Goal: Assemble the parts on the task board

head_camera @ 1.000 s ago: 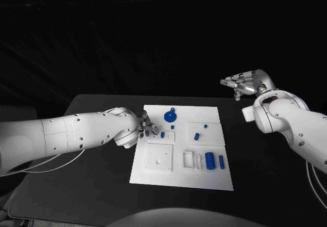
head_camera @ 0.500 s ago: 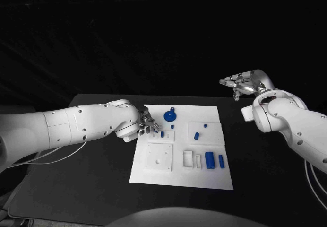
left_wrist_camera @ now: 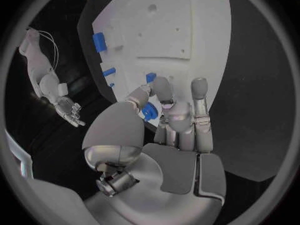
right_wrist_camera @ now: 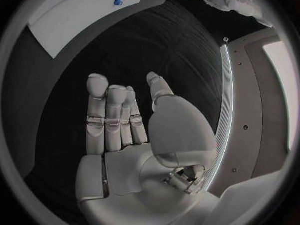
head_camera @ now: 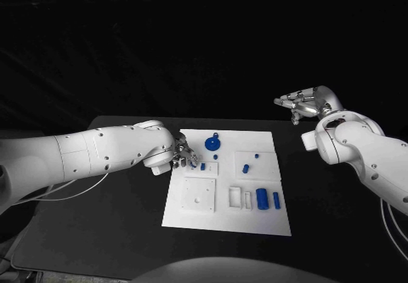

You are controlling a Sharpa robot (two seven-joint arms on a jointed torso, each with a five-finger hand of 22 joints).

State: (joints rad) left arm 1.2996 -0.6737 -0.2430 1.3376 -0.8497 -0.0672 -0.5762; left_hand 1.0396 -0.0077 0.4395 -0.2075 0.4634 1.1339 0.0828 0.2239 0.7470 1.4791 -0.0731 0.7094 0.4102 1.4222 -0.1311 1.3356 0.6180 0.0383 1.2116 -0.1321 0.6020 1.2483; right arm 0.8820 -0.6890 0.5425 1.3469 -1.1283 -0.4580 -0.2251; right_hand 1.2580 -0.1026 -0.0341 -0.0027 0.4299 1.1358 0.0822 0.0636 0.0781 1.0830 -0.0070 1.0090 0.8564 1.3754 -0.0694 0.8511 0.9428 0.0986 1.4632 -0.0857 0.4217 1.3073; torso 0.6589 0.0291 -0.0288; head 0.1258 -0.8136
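The left hand (head_camera: 180,154) hovers at the board's (head_camera: 204,221) left edge, seemingly pinching a small blue part (left_wrist_camera: 149,112) to be seated next, while the right hand (head_camera: 306,103) waits spread, well off the desk.

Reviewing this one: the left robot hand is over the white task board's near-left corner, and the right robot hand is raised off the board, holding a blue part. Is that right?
One thing is wrong: the right robot hand holds nothing; the right wrist view shows its fingers apart and bare. The rest stands: the left robot hand is at the white task board, the right is raised off it.
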